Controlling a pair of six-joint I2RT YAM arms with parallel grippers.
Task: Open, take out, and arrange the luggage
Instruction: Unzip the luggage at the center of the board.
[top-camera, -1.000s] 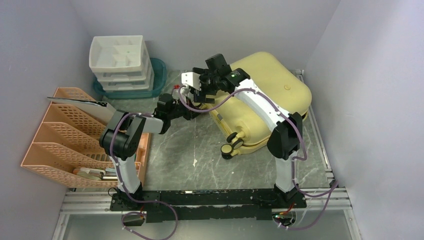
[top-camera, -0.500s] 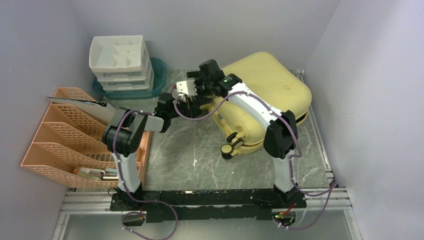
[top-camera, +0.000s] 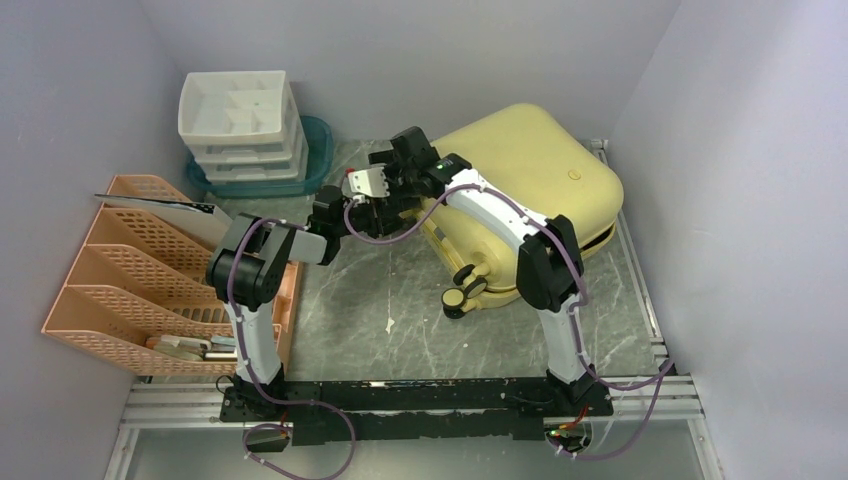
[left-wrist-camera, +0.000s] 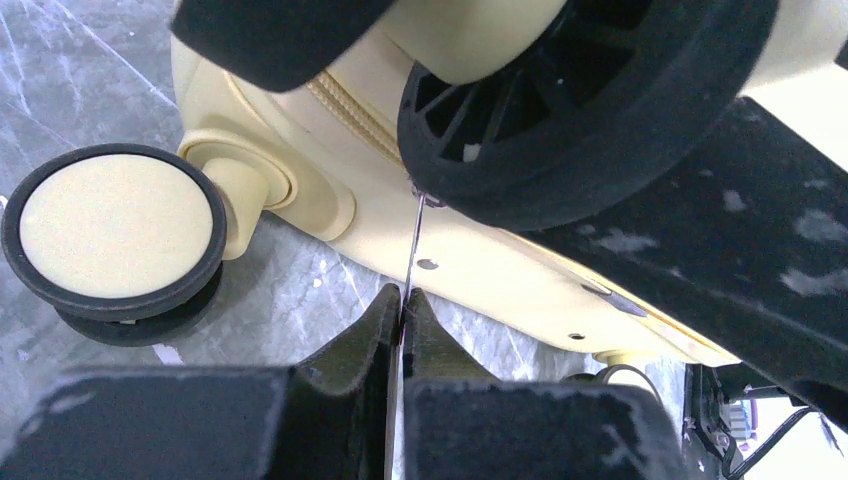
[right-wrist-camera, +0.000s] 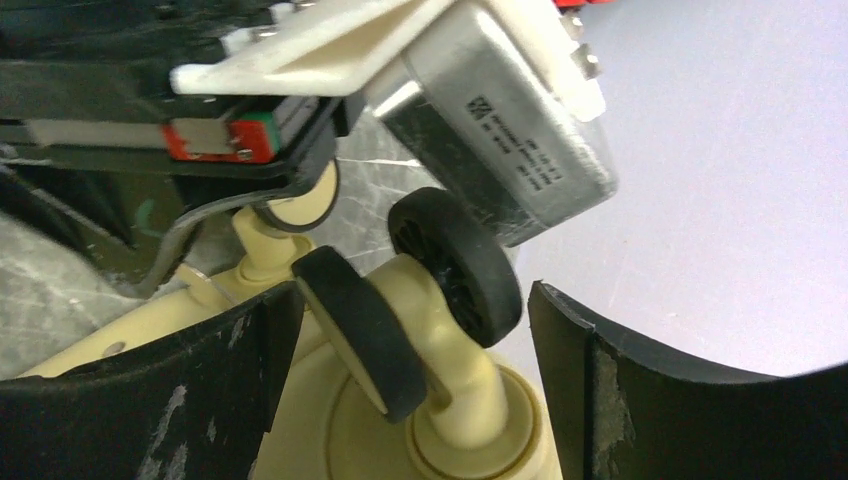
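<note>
- Left wrist view: my left claw (left-wrist-camera: 403, 300) is pinched shut on a thin metal zipper pull (left-wrist-camera: 412, 250). The pale yellow luggage (left-wrist-camera: 480, 255) sits just above and ahead of it.
- My right claw (right-wrist-camera: 405, 300) is spread wide, with a black luggage wheel (right-wrist-camera: 455, 265) between its fingers.
- The luggage body lies to the right of both claws.

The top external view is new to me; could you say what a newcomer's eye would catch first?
The pale yellow luggage lying at the far right stands out first. Both arms meet at its left end: the left arm's jaws are shut on a thin metal pull by the zipper, while the right arm's jaws stand open around a black double wheel.
</note>
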